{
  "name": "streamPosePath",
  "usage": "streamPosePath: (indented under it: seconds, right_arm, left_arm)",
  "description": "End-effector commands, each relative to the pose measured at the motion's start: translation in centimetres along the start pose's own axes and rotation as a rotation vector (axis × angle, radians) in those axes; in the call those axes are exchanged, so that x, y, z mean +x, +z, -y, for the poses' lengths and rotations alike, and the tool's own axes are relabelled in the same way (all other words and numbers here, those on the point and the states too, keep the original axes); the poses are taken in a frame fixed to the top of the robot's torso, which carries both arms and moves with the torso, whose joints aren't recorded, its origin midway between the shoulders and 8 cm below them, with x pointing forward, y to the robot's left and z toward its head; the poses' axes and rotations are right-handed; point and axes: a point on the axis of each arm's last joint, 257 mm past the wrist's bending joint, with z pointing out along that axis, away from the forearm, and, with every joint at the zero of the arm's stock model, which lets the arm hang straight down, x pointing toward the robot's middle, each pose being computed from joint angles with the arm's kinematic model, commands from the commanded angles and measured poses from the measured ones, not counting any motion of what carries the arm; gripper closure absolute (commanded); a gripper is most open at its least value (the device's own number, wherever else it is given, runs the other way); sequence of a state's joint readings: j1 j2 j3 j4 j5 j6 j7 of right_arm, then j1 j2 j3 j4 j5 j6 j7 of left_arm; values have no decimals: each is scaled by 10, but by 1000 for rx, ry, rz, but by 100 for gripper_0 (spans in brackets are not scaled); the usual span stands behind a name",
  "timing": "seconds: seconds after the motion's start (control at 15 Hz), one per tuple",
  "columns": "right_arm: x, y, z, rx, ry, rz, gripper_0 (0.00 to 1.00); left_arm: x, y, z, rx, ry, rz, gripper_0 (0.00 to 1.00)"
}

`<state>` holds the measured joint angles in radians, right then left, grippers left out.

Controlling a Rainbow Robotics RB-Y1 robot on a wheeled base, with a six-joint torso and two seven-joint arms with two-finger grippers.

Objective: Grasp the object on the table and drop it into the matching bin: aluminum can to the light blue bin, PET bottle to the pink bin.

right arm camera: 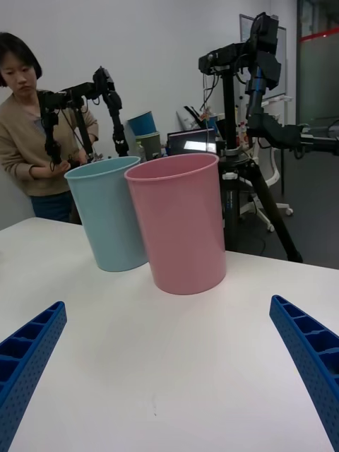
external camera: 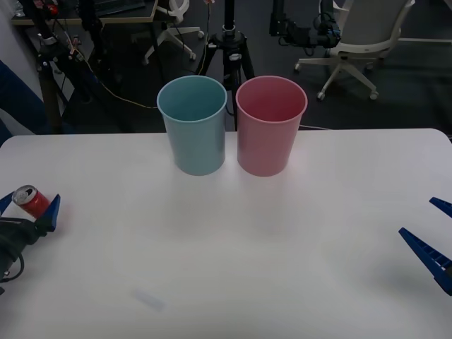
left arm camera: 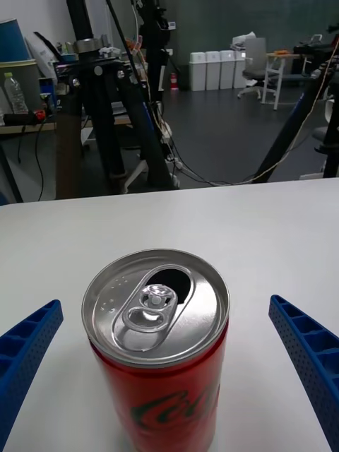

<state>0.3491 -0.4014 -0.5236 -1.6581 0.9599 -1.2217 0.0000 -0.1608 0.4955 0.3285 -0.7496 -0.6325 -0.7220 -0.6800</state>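
Observation:
The aluminum can [external camera: 30, 201] stands upright at the far left of the white table [external camera: 233, 247], red with a silver top. My left gripper [external camera: 30, 207] is open around it, one blue finger on each side. In the left wrist view the can [left arm camera: 159, 339] sits between the fingers [left arm camera: 28, 346], with a gap on both sides. The light blue bin [external camera: 194, 134] and the pink bin [external camera: 270, 131] stand side by side at the table's far middle. My right gripper [external camera: 425, 222] hangs open at the right edge, facing the pink bin [right arm camera: 180, 226] and the light blue bin [right arm camera: 106, 212].
Beyond the table's far edge stand a black tripod [external camera: 229, 49], office chairs [external camera: 360, 42] and cables on the floor. A broad stretch of bare tabletop lies between the can and the bins.

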Motion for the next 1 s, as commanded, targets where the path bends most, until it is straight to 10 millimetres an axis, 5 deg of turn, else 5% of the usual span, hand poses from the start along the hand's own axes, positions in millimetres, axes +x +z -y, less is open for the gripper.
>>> streamPosePath:
  seconds: [0.07,0.13,0.2,0.4,1.0]
  right_arm:
    - [0,0,0,0,0,0,0]
    - [0,0,0,0,0,0,0]
    - [0,0,0,0,0,0,0]
    - [0,0,0,0,0,0,0]
    - [0,0,0,0,0,0,0]
  left_arm:
    - [-1,5,-1,-9,-8,-6,0]
    - [0,5,-2,-15,-13,-10,0]
    - [1,6,-2,-16,-14,-13,13]
    - [0,7,-1,-14,-28,-12,96]
    - [-6,7,1,3,-51,3,100]
